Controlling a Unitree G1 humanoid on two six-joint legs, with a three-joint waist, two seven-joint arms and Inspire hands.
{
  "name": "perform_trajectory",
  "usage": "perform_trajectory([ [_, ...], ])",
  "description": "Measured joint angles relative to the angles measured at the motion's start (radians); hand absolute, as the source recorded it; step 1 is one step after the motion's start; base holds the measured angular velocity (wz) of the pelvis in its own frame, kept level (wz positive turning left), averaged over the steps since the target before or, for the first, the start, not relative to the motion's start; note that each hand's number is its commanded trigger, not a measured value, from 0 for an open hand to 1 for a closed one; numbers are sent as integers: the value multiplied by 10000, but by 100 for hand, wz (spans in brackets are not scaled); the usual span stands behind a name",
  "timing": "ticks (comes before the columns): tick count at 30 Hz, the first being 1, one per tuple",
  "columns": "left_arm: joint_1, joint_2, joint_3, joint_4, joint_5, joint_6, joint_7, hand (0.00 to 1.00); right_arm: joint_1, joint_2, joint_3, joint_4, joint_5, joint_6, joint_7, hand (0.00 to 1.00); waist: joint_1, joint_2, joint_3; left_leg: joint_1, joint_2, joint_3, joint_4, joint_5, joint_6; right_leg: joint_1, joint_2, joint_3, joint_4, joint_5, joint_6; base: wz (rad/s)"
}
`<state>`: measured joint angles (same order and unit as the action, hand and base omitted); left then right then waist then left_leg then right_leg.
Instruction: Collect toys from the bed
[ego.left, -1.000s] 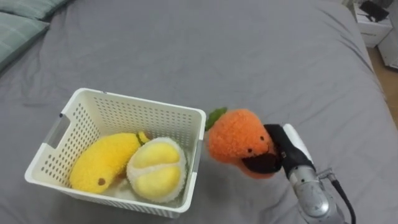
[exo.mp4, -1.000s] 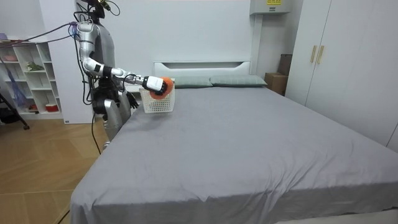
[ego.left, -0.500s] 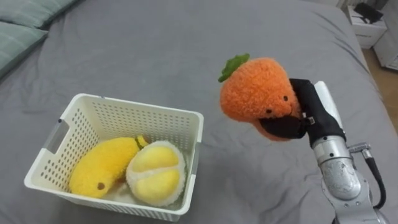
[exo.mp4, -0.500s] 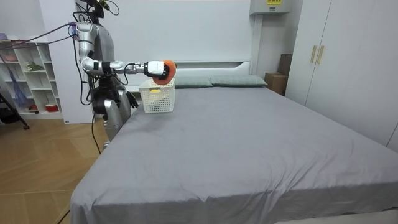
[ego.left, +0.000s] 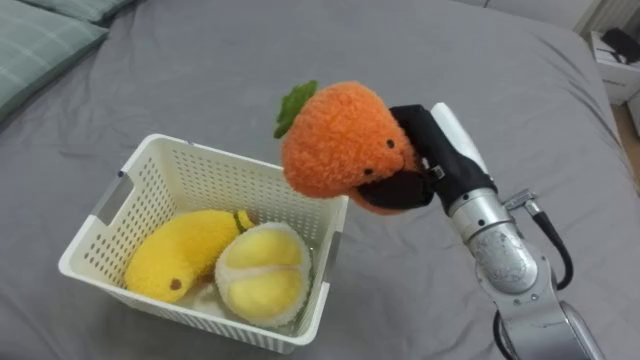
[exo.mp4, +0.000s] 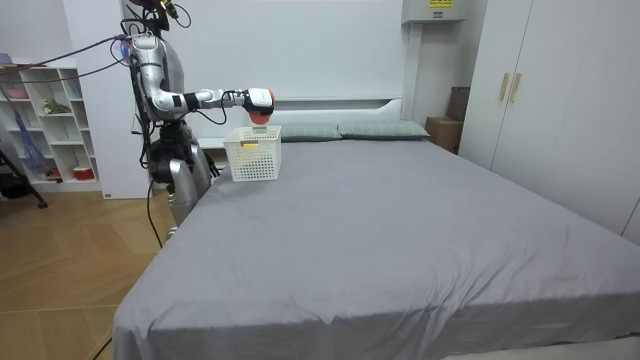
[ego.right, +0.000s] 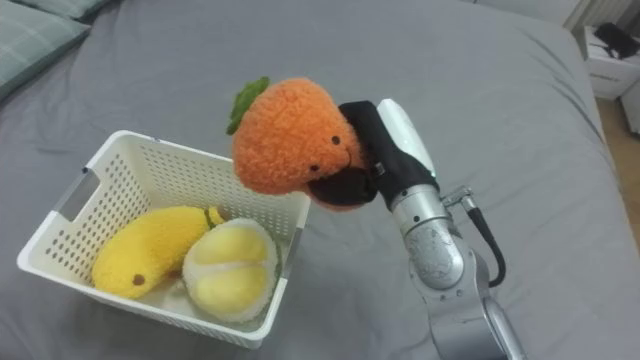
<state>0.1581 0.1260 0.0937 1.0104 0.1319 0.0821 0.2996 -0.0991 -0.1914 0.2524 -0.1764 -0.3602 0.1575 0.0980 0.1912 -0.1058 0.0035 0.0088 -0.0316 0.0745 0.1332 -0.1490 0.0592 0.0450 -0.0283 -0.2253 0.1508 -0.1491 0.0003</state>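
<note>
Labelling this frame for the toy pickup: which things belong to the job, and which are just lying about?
Job: orange plush toy, gripped in the right hand above the white basket; banana plush and round yellow plush inside it; the bed.
Lying about: pillows, wardrobe, shelf unit.

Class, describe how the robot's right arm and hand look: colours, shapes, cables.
The right hand is black, with a smooth white plate along its back. Behind it, the wrist and forearm are rounded segments of silver-grey metal, and a thin dark cable loops out beside the wrist.
</note>
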Motion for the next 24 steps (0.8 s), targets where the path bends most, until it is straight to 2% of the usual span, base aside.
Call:
perform_trajectory([
  [1, 10, 8, 0, 7, 1, 4, 0, 0, -91, -1, 97, 1, 2, 1, 11, 100, 52, 9, 10, 1, -2, 1, -7, -2, 3, 10, 1, 6, -3, 0, 0, 0],
  [2, 25, 20, -5, 6, -3, 5, 1, 0, -256, -2, 271, 9, 38, 25, 30, 100, 93, 53, 53, -9, -8, -53, -2, -4, 6, 47, -5, -14, -9, 0, 0, 10],
  [6, 42, 31, -233, 2, 1, 78, 1, 0, -617, -2, 868, 25, 153, 210, 261, 100, 297, 63, 63, -63, -24, -235, 22, -5, 6, 52, -42, -264, -8, 0, 0, 13],
  [9, 62, 31, -294, 2, 43, 185, -3, 0, -617, -1, 1216, 30, 31, 365, 516, 88, 391, 65, 65, -213, -60, -426, 101, -3, 7, 53, -48, -490, -14, 0, 0, 17],
  [11, 81, 37, -294, -25, 166, 220, -22, 0, -617, 11, 1313, 30, -26, 439, 674, 84, 396, 52, 56, -319, -90, -540, 191, -3, 9, 44, -63, -559, -27, -1, 1, 19],
  [15, 120, 40, -292, -103, 207, 244, -37, 0, -617, 13, 1363, 183, 49, 520, 695, 62, 744, 61, 72, -331, -117, -572, 217, 11, 28, 56, -107, -791, -26, -2, 3, 3],
  [17, 101, 40, -292, -101, 200, 276, -37, 0, -621, 51, 1440, 353, 64, 524, 693, 57, 889, 63, 74, -335, -126, -577, 247, 11, 30, 64, -122, -804, -22, -2, 3, 2],
  [18, 85, 43, -292, -101, 199, 294, -37, 0, -683, 66, 1536, 570, 74, 526, 687, 49, 917, 65, 76, -352, -136, -615, 291, 10, 32, 70, -141, -823, -17, -3, 5, 7],
  [19, 82, 43, -292, -104, 198, 297, -37, 0, -726, 68, 1590, 691, 71, 526, 688, 36, 922, 67, 78, -357, -144, -639, 309, 10, 32, 70, -143, -832, -17, -5, 8, 11],
  [20, 73, 43, -293, -104, 200, 296, -36, 0, -817, 117, 1629, 962, 67, 526, 689, 18, 929, 66, 79, -370, -157, -685, 335, 12, 37, 71, -143, -856, -13, -6, 10, 9],
  [22, 76, 67, -283, -88, 211, 296, -34, 0, -1032, 304, 1605, 1474, 74, 534, 686, 0, 943, 27, 101, -402, -159, -713, 335, 15, 40, 75, -147, -876, -7, -6, 10, 7],
  [24, 70, 100, -283, -87, 212, 297, -35, 0, -1409, 314, 1607, 2131, 180, 531, 679, 0, 951, -34, 117, -433, -164, -781, 340, 18, 38, 74, -196, -968, -6, -6, 10, 9],
])
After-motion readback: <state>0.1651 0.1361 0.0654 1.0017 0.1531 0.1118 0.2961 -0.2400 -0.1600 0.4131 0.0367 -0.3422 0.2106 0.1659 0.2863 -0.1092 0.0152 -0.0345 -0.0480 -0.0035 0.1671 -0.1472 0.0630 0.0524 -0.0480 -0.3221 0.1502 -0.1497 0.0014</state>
